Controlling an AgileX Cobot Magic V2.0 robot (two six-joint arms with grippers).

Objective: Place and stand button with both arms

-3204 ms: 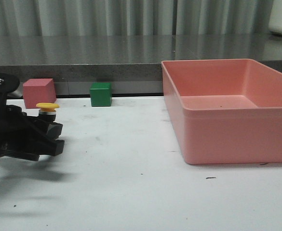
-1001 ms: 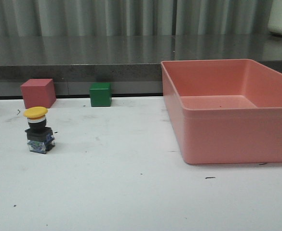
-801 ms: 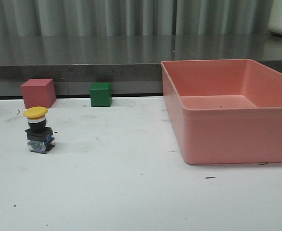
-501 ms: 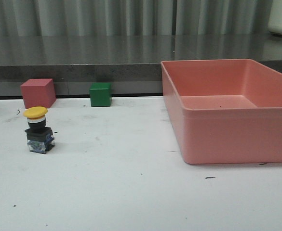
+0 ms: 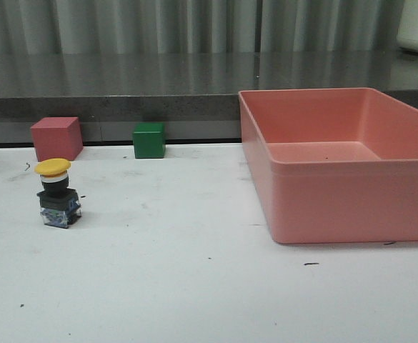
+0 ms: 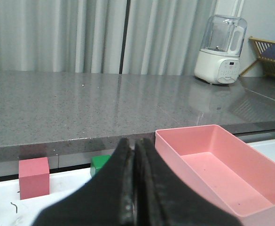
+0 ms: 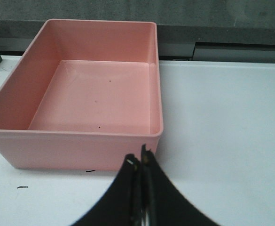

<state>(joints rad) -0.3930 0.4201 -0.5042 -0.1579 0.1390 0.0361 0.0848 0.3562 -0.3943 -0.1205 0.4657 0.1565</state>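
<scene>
The button [image 5: 56, 193] stands upright on the white table at the left in the front view, yellow cap on top, black base with bluish contact parts on the table. No arm shows in the front view. My left gripper [image 6: 134, 142] is shut with nothing between its fingers and looks over the table toward the counter; the button is hidden from its view. My right gripper [image 7: 139, 157] is shut and empty, held high above the table, back from the pink bin [image 7: 71, 139].
A pink cube [image 5: 56, 137] and a green cube [image 5: 149, 139] sit at the table's back edge behind the button. A large pink bin [image 5: 344, 207] fills the right side. A grey counter [image 5: 123, 78] runs behind, with a blender [image 6: 220, 49] on it.
The left arm, which stood by the button 3.2 s ago, has withdrawn out of the front view. The button has stood still over the last second.
</scene>
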